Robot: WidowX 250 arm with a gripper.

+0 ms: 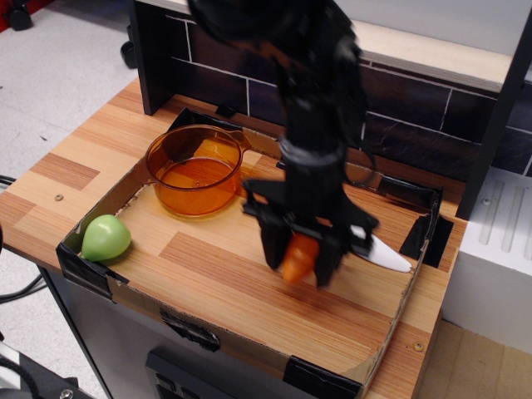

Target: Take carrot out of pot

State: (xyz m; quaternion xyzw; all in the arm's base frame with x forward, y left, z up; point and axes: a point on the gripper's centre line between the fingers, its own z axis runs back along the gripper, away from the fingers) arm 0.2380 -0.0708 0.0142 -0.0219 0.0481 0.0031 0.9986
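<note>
The orange toy carrot [298, 258] hangs tip down between the black fingers of my gripper [298, 264], just above the wooden tray floor right of centre. The gripper is shut on it. The transparent amber pot [194, 170] stands at the back left of the tray with nothing in it, well to the left of the gripper. My black arm reaches down from the top of the view and hides part of the tray behind it.
A light green pear-shaped toy [105, 237] lies in the tray's front left corner. A white knife blade [391, 255] pokes out right of the gripper; its handle is hidden. The low cardboard tray wall [208, 320] rings the area. A dark tiled wall [424, 112] stands behind.
</note>
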